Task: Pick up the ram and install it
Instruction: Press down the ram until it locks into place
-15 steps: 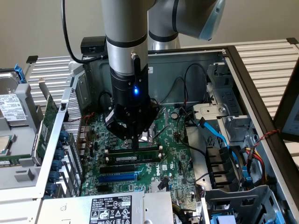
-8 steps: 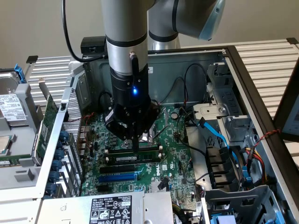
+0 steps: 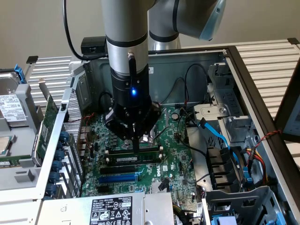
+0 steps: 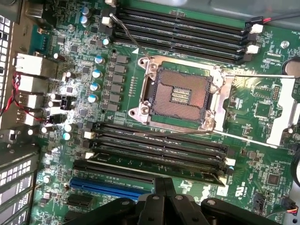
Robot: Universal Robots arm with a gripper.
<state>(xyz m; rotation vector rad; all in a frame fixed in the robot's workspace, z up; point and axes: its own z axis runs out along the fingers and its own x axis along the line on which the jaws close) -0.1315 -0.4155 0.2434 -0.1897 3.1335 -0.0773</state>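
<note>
Open PC case (image 3: 243,70), motherboard (image 3: 171,159) inside; gripper (image 3: 135,146) clenched, fingers pressing the ram (image 3: 136,158) in a slot mid-board.

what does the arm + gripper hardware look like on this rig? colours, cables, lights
The arm is silver-grey tubing with a light blue joint cap at the top. A black cable loops down beside it. Below sits a black cylindrical wrist section with a lit blue LED and a thin black strip running up its front. The gripper is black, with a broad angular body tapering to narrow black fingers.
</note>
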